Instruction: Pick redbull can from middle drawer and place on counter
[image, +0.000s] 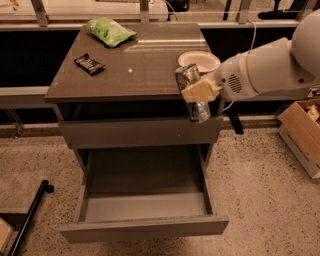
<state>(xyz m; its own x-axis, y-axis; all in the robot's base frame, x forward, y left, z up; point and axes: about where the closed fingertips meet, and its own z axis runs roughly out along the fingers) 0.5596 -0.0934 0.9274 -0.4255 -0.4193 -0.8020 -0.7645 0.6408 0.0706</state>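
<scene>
Arm in from the right, and the gripper (198, 92) is at the counter's (140, 60) front right corner, jaws clamped on the can (188, 77). The can is off the surface, tilted with its top leaning left. Its upper end overlaps the counter edge just in front of the white bowl (199, 61), and its lower end hangs before the closed upper drawer front. Below, the drawer (145, 227) stands pulled wide out. Further back on the counter sit a green bag (110, 31) and a dark snack bar (89, 63), well apart from the can
</scene>
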